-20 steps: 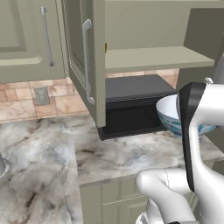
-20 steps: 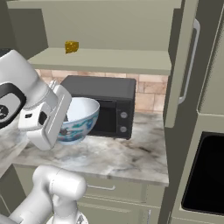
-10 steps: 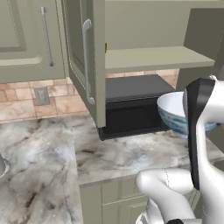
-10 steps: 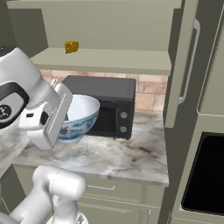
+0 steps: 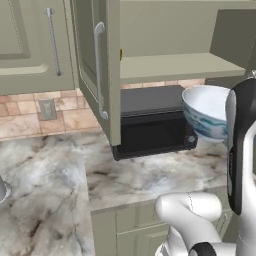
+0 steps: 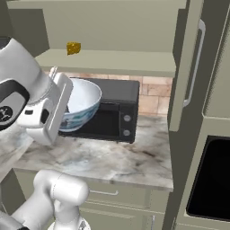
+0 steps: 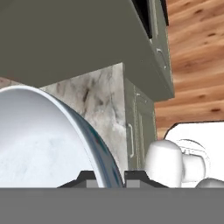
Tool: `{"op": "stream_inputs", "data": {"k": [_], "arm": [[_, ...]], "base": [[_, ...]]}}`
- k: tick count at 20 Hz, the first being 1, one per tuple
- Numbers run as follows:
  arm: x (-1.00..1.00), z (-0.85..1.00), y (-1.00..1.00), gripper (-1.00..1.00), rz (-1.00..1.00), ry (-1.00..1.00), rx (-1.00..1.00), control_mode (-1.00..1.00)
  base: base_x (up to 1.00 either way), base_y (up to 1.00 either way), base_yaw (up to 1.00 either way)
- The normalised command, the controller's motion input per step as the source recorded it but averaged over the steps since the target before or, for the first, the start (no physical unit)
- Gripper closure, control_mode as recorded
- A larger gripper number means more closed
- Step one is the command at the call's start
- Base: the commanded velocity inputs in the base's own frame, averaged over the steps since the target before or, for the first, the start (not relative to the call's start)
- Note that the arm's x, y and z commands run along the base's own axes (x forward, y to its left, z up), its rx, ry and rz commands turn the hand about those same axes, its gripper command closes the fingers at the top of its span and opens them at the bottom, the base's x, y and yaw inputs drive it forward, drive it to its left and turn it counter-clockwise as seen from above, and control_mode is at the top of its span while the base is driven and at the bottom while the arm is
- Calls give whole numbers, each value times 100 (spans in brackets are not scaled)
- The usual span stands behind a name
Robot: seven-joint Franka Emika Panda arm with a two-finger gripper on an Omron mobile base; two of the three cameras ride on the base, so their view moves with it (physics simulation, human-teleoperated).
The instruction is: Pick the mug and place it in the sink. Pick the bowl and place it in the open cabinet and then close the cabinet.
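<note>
The white bowl [image 5: 209,114] with blue-green patterning hangs tilted in front of the black microwave, just below the open cabinet's shelf [image 5: 175,67]. My gripper [image 7: 110,177] is shut on the bowl's [image 7: 39,140] rim, which passes between the two fingertips. From the right base the bowl [image 6: 81,99] sits against my white hand, under the shelf [image 6: 112,60]. The cabinet door [image 5: 100,70] stands swung open to the left of the shelf, with its bar handle facing out. The mug and the sink are out of view.
A black microwave [image 6: 117,112] stands on the marble counter [image 5: 60,175] under the shelf. A small yellow block [image 6: 73,47] lies at the shelf's left end. Another open door [image 6: 186,67] and a dark oven opening [image 6: 211,179] are to the right.
The arm has lifted the bowl a little higher in front of the microwave, closer to the shelf's level. The grip on the rim is unchanged.
</note>
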Motion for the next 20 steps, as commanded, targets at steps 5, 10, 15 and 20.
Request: {"op": "stream_inputs", "data": {"k": [5, 10, 15, 20], "arm": [[8, 33, 6, 100, 0, -32, -10, -100], [24, 29, 3, 100, 0, -32, -10, -100], [47, 28, 0, 100, 0, -8, 0, -100], [51, 34, 0, 100, 0, 0, 0, -100]], "base": [[0, 0, 0], [0, 0, 0], [0, 0, 0], [0, 0, 0]]}}
